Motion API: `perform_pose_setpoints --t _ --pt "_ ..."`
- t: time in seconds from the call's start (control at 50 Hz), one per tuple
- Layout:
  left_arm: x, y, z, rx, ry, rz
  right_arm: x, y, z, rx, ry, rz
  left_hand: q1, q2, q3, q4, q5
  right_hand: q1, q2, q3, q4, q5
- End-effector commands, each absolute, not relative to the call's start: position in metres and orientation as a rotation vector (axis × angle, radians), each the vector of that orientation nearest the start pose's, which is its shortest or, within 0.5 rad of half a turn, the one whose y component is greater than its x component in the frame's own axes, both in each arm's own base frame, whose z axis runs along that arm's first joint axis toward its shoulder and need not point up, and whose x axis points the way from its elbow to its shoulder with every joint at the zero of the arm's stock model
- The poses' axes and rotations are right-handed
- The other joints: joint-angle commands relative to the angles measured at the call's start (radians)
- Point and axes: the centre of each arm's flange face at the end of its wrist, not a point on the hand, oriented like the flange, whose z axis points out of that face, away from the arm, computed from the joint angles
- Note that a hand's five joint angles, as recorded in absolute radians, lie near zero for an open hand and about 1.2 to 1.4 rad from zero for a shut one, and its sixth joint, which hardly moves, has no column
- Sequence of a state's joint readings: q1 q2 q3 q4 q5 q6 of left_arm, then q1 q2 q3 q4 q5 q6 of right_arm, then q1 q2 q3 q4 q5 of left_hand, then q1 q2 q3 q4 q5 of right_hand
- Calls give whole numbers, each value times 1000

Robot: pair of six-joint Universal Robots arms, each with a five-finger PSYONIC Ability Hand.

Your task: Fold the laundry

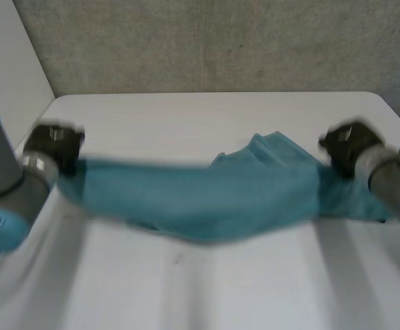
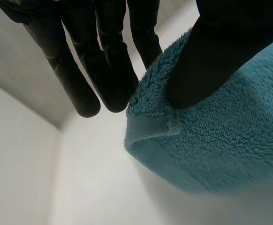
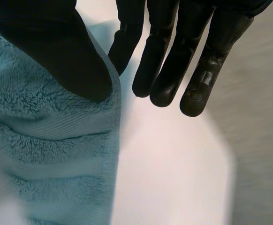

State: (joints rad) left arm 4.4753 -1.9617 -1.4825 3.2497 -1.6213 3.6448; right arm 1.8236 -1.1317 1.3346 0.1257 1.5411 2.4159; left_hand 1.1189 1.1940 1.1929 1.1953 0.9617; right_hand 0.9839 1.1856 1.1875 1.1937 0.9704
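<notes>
White bench (image 1: 207, 289) in front of you: smooth, rounded far corners. Rough grey wall (image 1: 220, 41) behind it.

Teal towel (image 1: 207, 199), thick looped terry, is strung across the bench between your two hands. It makes a long, narrow band that sags in the middle. A bunched fold rises from its far edge, right of centre. You cannot tell whether the sag touches the bench.

Your left hand (image 1: 56, 144) pinches the towel's left end. In its wrist view the left thumb (image 2: 211, 61) presses onto the pile at a corner, and the straight fingers (image 2: 108, 70) back the edge from the other side.

Your right hand (image 1: 348, 148) grips the right end the same way. The right thumb (image 3: 56, 51) sits on the pile and the nearest finger is tucked behind the edge.

A flat woven hem band (image 2: 148, 129) runs along the corner just beside the left thumb.
</notes>
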Motion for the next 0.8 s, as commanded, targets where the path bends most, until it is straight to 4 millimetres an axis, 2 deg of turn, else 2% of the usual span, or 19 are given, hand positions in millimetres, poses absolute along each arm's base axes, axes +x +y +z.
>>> perform_pose_setpoints --t 0.02,0.06,0.08,0.1,0.12,0.18,0.24,0.28,0.3,0.32,0.34,0.38,0.4,0.54,0.56,0.6,0.66,0.72,0.8 --pt "-242 -372 332 597 1700 -2370 237 -373 351 -831 1966 -2697 277 202 203 201 260 412 211 209 203 251" --pt "-242 -373 411 350 1355 -2724 239 -371 410 -614 1618 -2949 277 202 203 201 260 412 211 209 203 251" --pt "-242 -373 411 349 1353 -2726 239 -371 410 -613 1617 -2950 277 202 203 201 260 412 211 209 203 251" --pt "-237 -368 434 247 1225 -2818 237 -364 432 -541 1472 -3034 277 202 203 201 260 412 211 209 203 251" --pt "-237 -368 434 246 1224 -2819 234 -355 448 -493 1368 -3090 277 202 203 201 260 412 211 209 203 251" --pt "-232 -358 454 133 1086 -2892 232 -349 451 -480 1342 -3106 277 202 203 201 260 412 211 209 203 251" --pt "-229 -362 426 159 1206 -2834 233 -346 423 -565 1448 -3028 277 202 203 201 260 412 211 209 203 251" --pt "-228 -365 405 190 1295 -2784 236 -345 385 -693 1574 -2909 277 202 203 201 260 412 211 209 203 251" --pt "-226 -366 384 217 1381 -2731 236 -345 385 -693 1575 -2909 277 202 203 201 260 412 211 209 203 251" --pt "-222 -368 362 236 1460 -2675 237 -342 364 -760 1644 -2829 277 202 203 201 260 412 211 209 203 251" --pt "-222 -368 362 237 1461 -2674 237 -342 363 -761 1645 -2828 277 202 203 201 260 412 211 209 203 251" --pt "-213 -367 318 270 1616 -2552 239 -333 316 -910 1792 -2634 277 202 203 201 260 412 211 209 203 251" --pt "-213 -367 318 270 1617 -2551 239 -333 316 -910 1793 -2633 277 202 203 201 260 412 211 209 203 251" --pt "-200 -343 225 367 1940 -2275 238 -312 225 -1085 2044 -2246 277 202 203 201 260 412 211 209 203 251" --pt "-200 -343 225 367 1940 -2275 238 -312 225 -1085 2045 -2245 277 202 203 201 260 412 211 209 203 251" --pt "-198 -334 205 390 2007 -2212 235 -306 184 -1119 2170 -2077 277 202 203 201 260 412 211 209 203 251" --pt "-196 -331 197 395 2030 -2183 234 -297 161 -1144 2248 -1949 277 202 203 201 260 412 211 209 203 251" --pt "-188 -329 190 382 2054 -2146 233 -294 158 -1155 2270 -1916 277 202 203 201 260 412 211 209 203 251" --pt "-177 -332 190 348 2050 -2122 230 -292 165 -1113 2283 -1896 277 202 203 201 260 -189 -390 -392 -398 -350"
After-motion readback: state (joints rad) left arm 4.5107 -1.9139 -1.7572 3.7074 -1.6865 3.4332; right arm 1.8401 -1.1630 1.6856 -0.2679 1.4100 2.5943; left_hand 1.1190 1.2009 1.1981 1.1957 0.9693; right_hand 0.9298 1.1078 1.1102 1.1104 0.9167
